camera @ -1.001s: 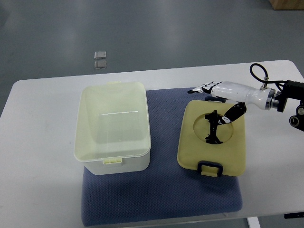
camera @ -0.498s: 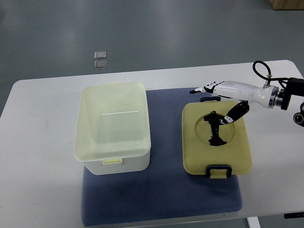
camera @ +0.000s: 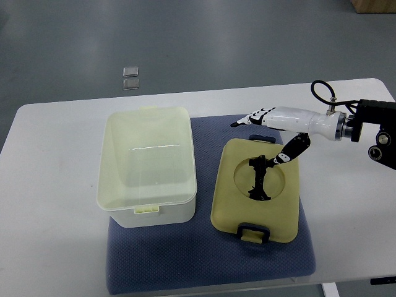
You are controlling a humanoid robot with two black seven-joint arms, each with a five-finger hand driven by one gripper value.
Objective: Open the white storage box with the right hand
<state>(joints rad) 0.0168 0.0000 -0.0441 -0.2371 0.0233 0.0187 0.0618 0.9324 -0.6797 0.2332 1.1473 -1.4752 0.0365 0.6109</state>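
Compared with half a second ago, the lid [camera: 257,192] is shifted to the left and turned a little, its near edge now closer to the white storage box [camera: 147,164], and the right hand [camera: 272,127] is moved leftward with it.

At the near side, the dark latch of the lid is seen hanging close to the edge of the blue mat [camera: 207,260]. The lid is lying flat on this mat, just beside the box and apart from it, and the box is standing open at the left part of the mat on the worktop [camera: 49,235].

Farther back, the thumb is hooked at the black handle [camera: 260,178] in the round recess, while the other fingers are stretched out straight above the far rim, not closed on anything.

A risk is judged here: the handle is held only by one hooked digit, so the lid can be dragged against the box. The left hand is not seen.
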